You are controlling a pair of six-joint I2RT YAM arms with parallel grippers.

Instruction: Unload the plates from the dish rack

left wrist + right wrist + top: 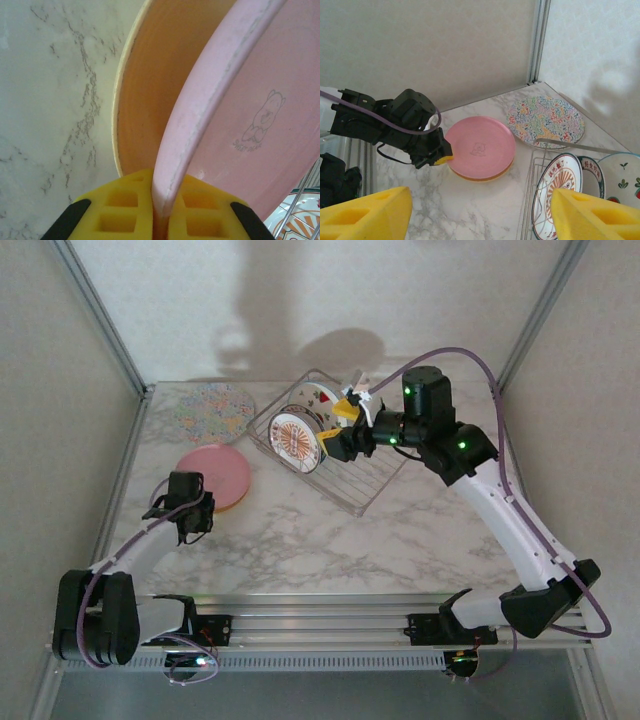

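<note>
We're looking at a white marble tabletop (420, 530) veined in grey, boxed in by pale plain walls (60, 390) with aluminium posts (100, 315) running up the back corners. Soft shadows (340, 345) fall on the rear wall. At the upper left of the table the pastel patterned plate (213, 410) lies flat. Just below it a pink plate (218, 472) sits on a yellow-orange plate (150, 90). The left gripper (161, 210) has its yellow fingers pinched tight on the pink plate's rim. Over at upper centre the silver wire dish rack (365, 480) stands at an angle. It holds the sunburst plate (295, 438) on edge, and the fruit-motif plate (318, 397) behind it. The right gripper (480, 215) hovers above the rack with its jaws spread wide, holding nothing.
</note>
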